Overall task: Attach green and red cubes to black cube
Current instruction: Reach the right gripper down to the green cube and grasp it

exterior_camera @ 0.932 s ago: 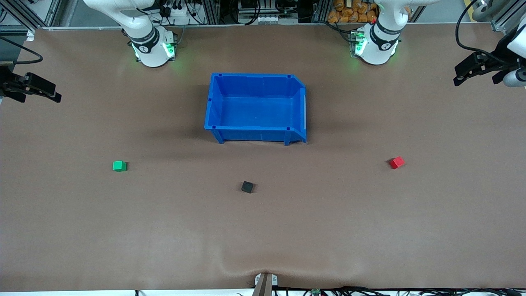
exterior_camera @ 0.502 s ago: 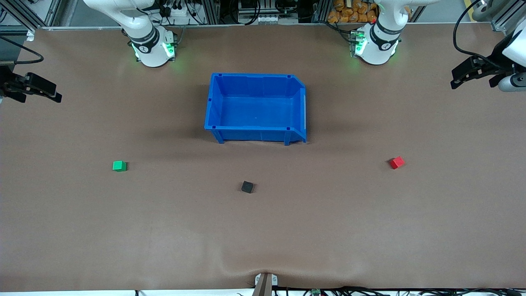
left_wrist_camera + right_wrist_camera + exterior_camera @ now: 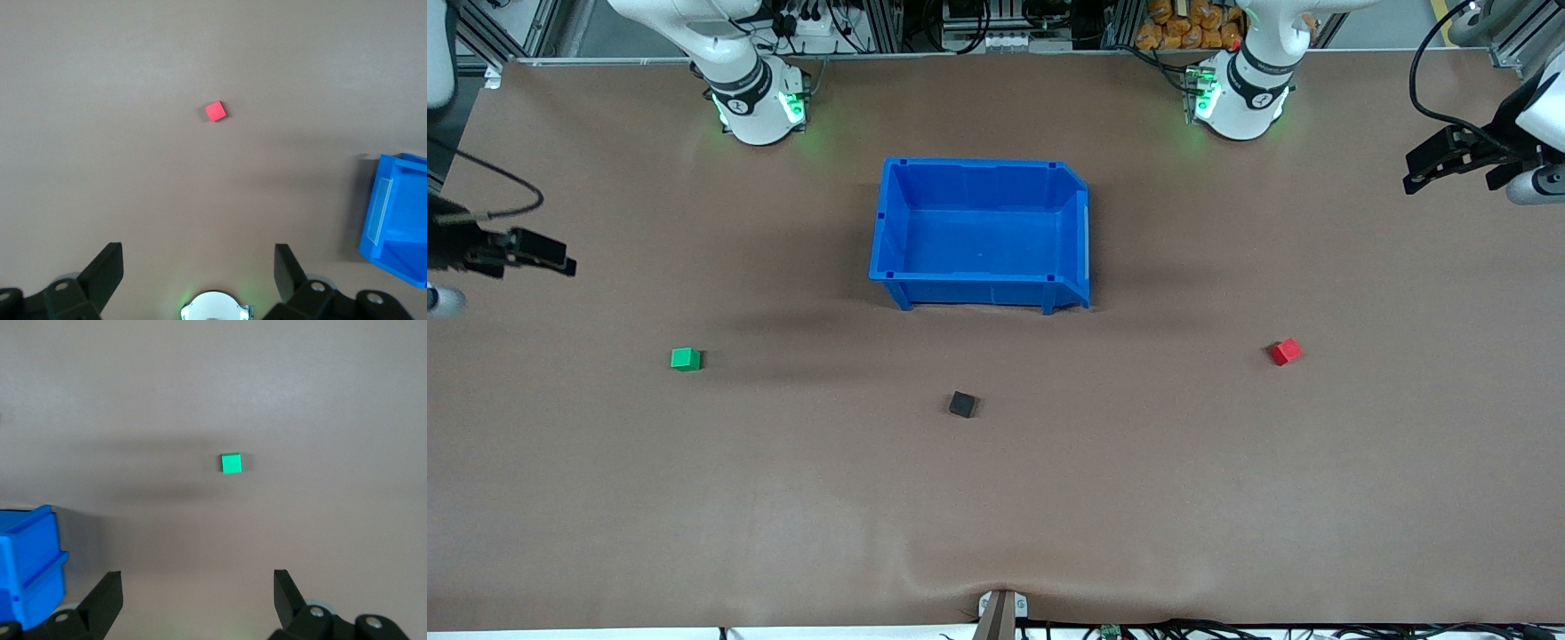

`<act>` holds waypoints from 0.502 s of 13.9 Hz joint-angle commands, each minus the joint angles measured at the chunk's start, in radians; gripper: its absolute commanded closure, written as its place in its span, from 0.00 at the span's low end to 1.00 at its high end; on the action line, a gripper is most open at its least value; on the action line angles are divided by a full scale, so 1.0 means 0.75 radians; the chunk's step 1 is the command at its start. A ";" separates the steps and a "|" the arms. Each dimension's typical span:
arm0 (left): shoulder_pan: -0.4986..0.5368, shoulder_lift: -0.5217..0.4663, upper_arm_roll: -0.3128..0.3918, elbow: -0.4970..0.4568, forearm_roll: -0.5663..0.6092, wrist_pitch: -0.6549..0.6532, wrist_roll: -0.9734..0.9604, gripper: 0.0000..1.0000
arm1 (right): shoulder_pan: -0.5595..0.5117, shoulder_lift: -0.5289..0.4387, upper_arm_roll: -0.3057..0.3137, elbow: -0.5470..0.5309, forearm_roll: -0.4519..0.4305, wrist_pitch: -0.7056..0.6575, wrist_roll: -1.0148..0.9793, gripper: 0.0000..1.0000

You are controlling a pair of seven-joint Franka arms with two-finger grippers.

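Note:
The green cube [image 3: 686,358] lies on the brown table toward the right arm's end, and it shows in the right wrist view too [image 3: 231,463]. The red cube [image 3: 1285,351] lies toward the left arm's end and appears in the left wrist view [image 3: 215,111]. Between them, a little nearer the front camera, sits the black cube [image 3: 962,404]. My right gripper [image 3: 562,263] hangs open and empty over the table's edge at its own end. My left gripper [image 3: 1416,174] hangs open and empty over the edge at its end. Both grippers are well apart from the cubes.
An empty blue bin [image 3: 978,289] stands mid-table, between the arm bases and the cubes; its wall shows in both wrist views [image 3: 400,200] [image 3: 33,547]. The white arm bases [image 3: 758,102] [image 3: 1240,98] stand at the table's back edge.
The right gripper has swung over the table's end toward the green cube's side. The left gripper has shifted only slightly. The cubes and bin have not moved.

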 commanded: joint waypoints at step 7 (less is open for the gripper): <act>0.010 0.022 0.000 0.020 -0.028 -0.057 0.006 0.00 | -0.044 0.161 0.009 -0.296 0.002 0.331 -0.079 0.00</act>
